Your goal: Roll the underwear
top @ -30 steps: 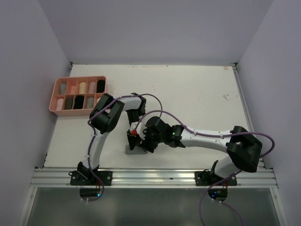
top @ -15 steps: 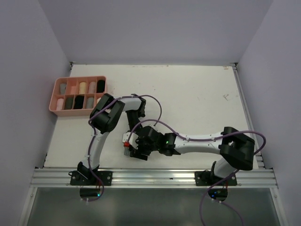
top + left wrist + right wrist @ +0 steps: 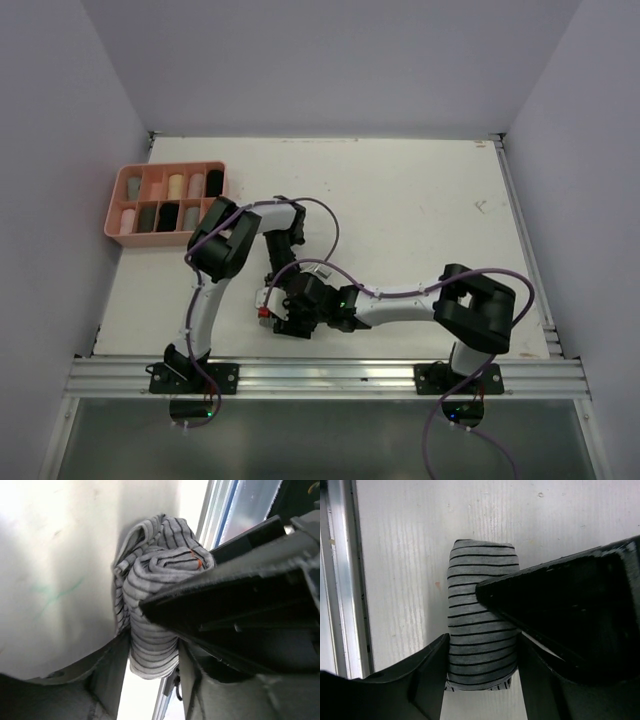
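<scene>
One piece of underwear [image 3: 480,650], grey with thin dark stripes, is rolled into a tight cylinder. It lies on the white table close to the near rail. In the right wrist view my right gripper [image 3: 482,642] is shut on it, both fingers against its sides. In the left wrist view the same roll [image 3: 155,630] fills the gap of my left gripper [image 3: 152,647], touching both fingers. From above, the left gripper [image 3: 272,298] and right gripper [image 3: 282,318] meet over the roll and hide most of it.
A pink tray [image 3: 170,167] at the far left holds rolled garments in its compartments. The aluminium rail [image 3: 330,375] runs along the near table edge, right beside the roll. Each gripper's black finger [image 3: 570,615] crosses the other wrist view.
The right gripper has shifted a little to the left, toward the near edge. The right arm's elbow has folded in leftward.
</scene>
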Action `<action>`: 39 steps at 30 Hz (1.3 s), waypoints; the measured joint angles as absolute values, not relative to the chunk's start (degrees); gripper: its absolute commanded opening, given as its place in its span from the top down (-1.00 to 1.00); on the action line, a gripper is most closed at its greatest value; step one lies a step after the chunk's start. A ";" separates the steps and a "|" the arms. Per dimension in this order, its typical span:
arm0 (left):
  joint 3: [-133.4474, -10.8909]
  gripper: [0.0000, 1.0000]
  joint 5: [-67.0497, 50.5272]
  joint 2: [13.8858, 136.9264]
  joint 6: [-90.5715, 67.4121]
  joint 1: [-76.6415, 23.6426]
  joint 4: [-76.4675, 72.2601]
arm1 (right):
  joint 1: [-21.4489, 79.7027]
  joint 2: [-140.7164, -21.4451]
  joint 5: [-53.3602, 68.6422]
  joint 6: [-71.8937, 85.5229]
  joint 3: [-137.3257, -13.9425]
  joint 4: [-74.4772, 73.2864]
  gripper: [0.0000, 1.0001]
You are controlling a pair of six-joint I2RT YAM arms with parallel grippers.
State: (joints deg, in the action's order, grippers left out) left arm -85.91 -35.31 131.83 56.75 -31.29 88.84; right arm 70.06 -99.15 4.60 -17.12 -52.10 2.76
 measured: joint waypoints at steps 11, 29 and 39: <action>-100.18 -0.23 -35.70 128.25 56.71 -18.28 76.38 | 69.41 -101.80 3.62 -14.33 -52.69 6.33 -0.01; -71.31 -0.32 -50.54 80.16 60.03 6.92 46.35 | 57.45 -104.01 11.11 -4.01 -53.28 10.44 0.14; -42.92 -0.52 -49.56 60.71 89.78 1.67 56.18 | 54.78 -105.80 17.78 -4.08 -53.52 12.71 0.21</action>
State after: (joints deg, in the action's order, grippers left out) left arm -42.92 -49.56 60.71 89.78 1.67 56.18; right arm 54.78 -105.80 17.78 -4.08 -53.52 12.71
